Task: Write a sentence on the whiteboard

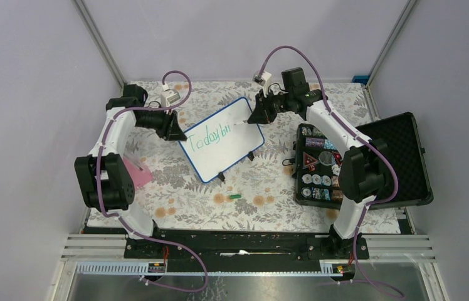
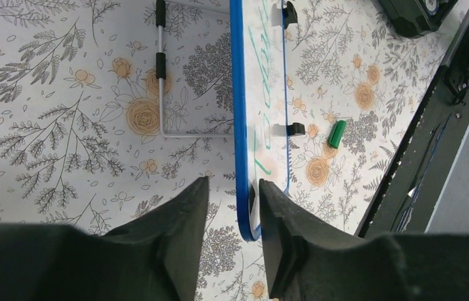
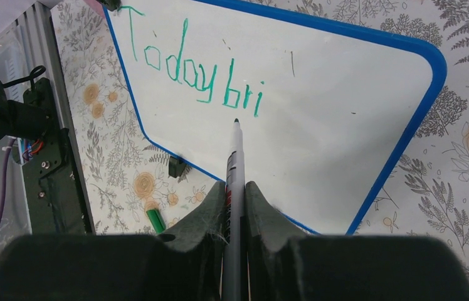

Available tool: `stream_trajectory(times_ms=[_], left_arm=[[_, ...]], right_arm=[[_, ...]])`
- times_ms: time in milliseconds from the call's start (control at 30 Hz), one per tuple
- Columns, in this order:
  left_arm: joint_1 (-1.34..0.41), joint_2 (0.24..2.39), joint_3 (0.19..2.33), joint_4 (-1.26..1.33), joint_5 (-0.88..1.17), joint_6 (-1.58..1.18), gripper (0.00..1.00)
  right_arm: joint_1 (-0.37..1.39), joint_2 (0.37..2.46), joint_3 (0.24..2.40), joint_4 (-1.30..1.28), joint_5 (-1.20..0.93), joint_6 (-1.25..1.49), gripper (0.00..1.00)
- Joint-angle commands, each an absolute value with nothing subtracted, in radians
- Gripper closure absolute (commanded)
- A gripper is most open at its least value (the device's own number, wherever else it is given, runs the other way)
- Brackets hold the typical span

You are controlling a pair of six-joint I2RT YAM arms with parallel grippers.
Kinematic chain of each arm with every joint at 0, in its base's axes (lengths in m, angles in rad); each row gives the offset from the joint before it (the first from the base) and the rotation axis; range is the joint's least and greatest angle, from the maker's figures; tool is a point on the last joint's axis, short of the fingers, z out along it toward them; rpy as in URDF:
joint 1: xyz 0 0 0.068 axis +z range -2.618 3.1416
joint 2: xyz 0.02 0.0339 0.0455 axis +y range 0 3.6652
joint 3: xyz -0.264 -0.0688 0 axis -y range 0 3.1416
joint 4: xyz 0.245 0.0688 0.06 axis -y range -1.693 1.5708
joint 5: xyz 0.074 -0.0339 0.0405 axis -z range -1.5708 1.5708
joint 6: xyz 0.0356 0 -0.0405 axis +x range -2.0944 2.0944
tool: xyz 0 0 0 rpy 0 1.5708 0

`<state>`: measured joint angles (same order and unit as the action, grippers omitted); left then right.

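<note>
r gripper (image 3: pixel 235 188) clamped on marker (image 3: pixel 236 153), tip hovering off whiteboard (image 3: pixel 332 94) surface just right of green "today bri", l gripper (image 2: pixel 233 191) fingers astride one whiteboard corner, can't tell if pinching, green cap (image 2: pixel 337 133) on table just beside whiteboard

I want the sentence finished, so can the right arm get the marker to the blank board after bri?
Probably yes. The right tool holds the marker with its tip just right of the last letter, and the whiteboard beyond it is bare, nothing in between.
</note>
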<state>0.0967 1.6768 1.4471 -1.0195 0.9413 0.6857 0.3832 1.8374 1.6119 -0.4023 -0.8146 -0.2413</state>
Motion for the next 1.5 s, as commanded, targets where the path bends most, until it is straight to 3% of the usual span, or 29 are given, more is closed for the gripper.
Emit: stream_trajectory(times_ms=[0, 167, 400, 700, 1033, 1133, 1467], left_arm=[[0.094, 1.611, 1.500, -0.927, 0.898, 0.625, 0.57], [0.091, 1.581, 1.588, -0.898, 0.869, 0.582, 0.55], [0.064, 1.620, 1.611, -0.859, 0.875, 0.536, 0.42], [-0.048, 1.712, 1.595, -0.644, 0.953, 0.312, 0.42], [-0.120, 1.865, 1.655, -0.629, 0.950, 0.260, 0.48], [-0.129, 1.889, 1.674, -0.643, 0.991, 0.263, 0.54], [-0.159, 1.970, 1.769, -0.910, 0.989, 0.399, 0.99]], right_arm=[[0.378, 1.780, 1.610, -0.412, -0.856, -0.255, 1.00], [0.376, 1.782, 1.611, -0.411, -0.826, -0.253, 1.00], [0.378, 1.837, 1.655, -0.408, -0.792, -0.257, 1.00], [0.377, 1.865, 1.682, -0.407, -0.836, -0.277, 1.00], [0.377, 1.836, 1.654, -0.411, -0.851, -0.334, 1.00], [0.376, 1.831, 1.646, -0.411, -0.853, -0.339, 1.00], [0.368, 1.825, 1.639, -0.435, -0.856, -0.358, 1.00]])
